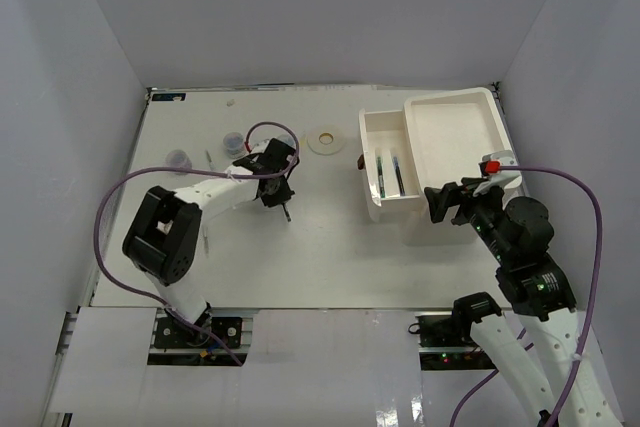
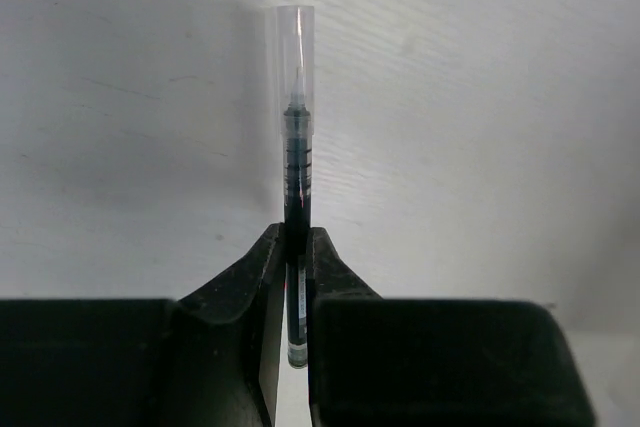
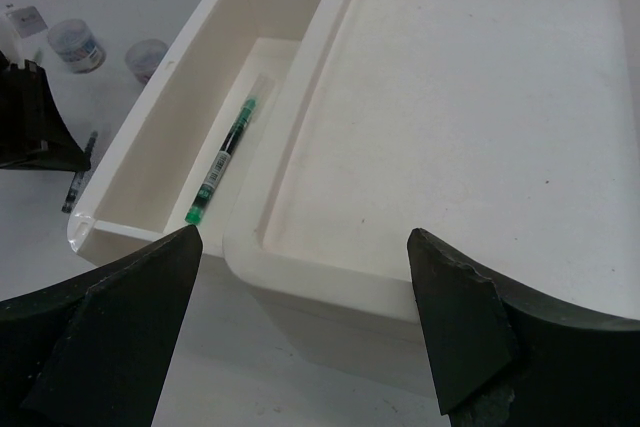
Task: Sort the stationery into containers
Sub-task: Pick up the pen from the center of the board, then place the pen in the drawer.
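Observation:
My left gripper (image 2: pixel 297 247) is shut on a thin dark pen (image 2: pixel 297 147) with a clear cap that points away over the white table. From above, the left gripper (image 1: pixel 270 187) sits left of centre with the pen (image 1: pixel 287 212) sticking out of it. The white organiser (image 1: pixel 450 137) stands at the back right. Its drawer (image 1: pixel 366 162) is pulled out and holds two pens (image 1: pixel 381 175). My right gripper (image 3: pixel 300 257) hangs open and empty before the organiser's (image 3: pixel 480 97) near corner, beside the drawer (image 3: pixel 180 97) and a green-tipped pen (image 3: pixel 225 162).
A cream tape ring (image 1: pixel 326 139) lies left of the drawer. Two small clear jars (image 1: pixel 233 140) (image 1: pixel 178 159) stand at the back left, near the left arm. Grey walls close in the table on three sides.

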You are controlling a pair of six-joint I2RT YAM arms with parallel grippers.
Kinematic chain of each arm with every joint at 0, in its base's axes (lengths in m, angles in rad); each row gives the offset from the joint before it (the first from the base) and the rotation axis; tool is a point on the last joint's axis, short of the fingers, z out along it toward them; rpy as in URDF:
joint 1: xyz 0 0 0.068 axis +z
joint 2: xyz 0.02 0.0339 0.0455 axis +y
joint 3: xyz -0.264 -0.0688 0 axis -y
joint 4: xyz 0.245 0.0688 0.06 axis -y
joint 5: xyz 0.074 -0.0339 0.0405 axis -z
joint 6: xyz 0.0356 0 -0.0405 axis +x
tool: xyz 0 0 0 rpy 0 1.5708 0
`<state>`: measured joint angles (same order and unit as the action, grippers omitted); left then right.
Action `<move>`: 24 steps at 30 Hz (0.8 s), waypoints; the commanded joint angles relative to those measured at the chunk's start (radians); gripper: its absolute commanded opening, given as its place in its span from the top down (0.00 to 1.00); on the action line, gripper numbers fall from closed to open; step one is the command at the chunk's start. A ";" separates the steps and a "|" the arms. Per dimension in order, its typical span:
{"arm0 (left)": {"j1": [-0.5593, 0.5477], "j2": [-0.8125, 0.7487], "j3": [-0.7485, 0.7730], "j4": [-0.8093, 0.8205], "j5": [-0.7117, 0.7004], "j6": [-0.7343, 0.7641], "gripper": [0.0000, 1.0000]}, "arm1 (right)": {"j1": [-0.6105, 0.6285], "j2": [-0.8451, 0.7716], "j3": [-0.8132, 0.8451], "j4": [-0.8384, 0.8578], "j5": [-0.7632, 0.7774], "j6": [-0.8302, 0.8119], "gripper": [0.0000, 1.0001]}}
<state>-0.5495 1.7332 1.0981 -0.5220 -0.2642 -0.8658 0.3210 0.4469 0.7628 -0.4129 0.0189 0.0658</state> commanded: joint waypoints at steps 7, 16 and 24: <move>-0.007 -0.308 0.221 0.086 0.339 0.108 0.97 | 0.003 0.101 0.062 -0.043 -0.068 0.037 0.10; -0.107 -0.144 0.472 0.224 0.496 -0.007 0.92 | 0.001 0.154 0.118 -0.032 -0.065 0.061 0.10; -0.179 0.015 0.568 0.295 0.474 -0.074 0.85 | 0.001 0.188 0.174 -0.041 -0.036 0.085 0.10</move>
<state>-0.7231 1.7523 1.6505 -0.2676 0.1993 -0.8955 0.3210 0.6304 0.8799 -0.4595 -0.0330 0.1303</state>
